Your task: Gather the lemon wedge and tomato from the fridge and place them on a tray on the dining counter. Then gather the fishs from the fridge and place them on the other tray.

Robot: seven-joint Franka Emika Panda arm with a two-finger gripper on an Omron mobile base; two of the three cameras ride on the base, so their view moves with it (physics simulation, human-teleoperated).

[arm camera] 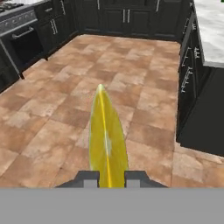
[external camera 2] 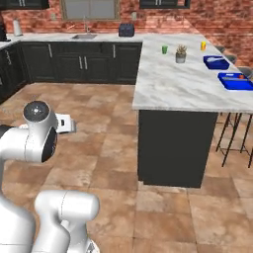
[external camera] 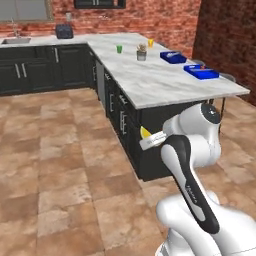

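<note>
The lemon wedge (arm camera: 108,135), bright yellow and seen edge-on, is pinched between my gripper's (arm camera: 108,177) two dark fingertips above the tiled floor. From the left base it shows as a yellow tip (external camera: 145,132) at the gripper (external camera: 148,138), in front of the dining counter's (external camera: 150,75) dark end cabinet. Two blue trays stand on the counter's far side, one farther (external camera: 172,57) (external camera 2: 216,63) and one nearer (external camera: 201,72) (external camera 2: 235,81). A tiny red dot (external camera 2: 240,76) in the nearer tray may be the tomato. The fridge and the fishs are out of view.
On the counter stand a green cup (external camera: 119,49), a potted plant (external camera: 141,54) and a yellow cup (external camera: 150,43). Stools (external camera 2: 232,133) line its right side. Dark cabinets (arm camera: 192,78) run along the right of the hand view, an oven (arm camera: 22,39) at its left. Open tiled floor (external camera: 60,150) lies ahead.
</note>
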